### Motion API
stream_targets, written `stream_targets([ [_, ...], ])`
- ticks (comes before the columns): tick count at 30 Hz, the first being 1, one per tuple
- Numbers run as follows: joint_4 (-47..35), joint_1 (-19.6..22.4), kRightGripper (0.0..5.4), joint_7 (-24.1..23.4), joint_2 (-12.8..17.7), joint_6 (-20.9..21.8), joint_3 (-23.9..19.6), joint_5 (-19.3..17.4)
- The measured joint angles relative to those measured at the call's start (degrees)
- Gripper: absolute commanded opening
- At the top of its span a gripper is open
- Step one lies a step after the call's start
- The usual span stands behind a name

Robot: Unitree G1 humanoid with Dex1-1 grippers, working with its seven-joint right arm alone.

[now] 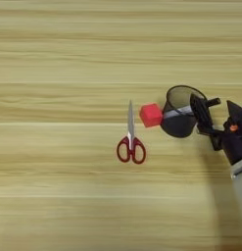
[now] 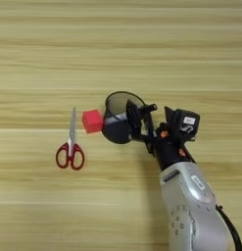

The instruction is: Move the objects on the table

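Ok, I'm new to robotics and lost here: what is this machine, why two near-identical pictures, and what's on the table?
It is a humanoid robot's right arm: a silver forearm ending in a black two-fingered end effector. Both pictures come from a stereo camera on its head, looking down, one per eye, hence the sideways offset. On the wooden table are red-handled scissors, a red cube and a black mesh cup. The end effector is open next to a grey marker with a black cap, lying across the cup.
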State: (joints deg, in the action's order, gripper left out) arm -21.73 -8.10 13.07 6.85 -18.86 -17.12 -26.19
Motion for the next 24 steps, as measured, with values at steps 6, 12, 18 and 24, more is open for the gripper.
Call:
stream_targets([
  [6,0.98,0.5,5.38,0.08,-0.18,0.59,0.26,-0.2],
  [12,1.78,0.76,5.38,0.34,-0.26,0.62,0.29,-0.25],
  [18,1.91,0.86,5.38,1.04,-0.28,0.62,0.49,-0.96],
  [24,2.34,0.89,5.38,1.05,-0.28,0.61,0.72,-1.05],
])
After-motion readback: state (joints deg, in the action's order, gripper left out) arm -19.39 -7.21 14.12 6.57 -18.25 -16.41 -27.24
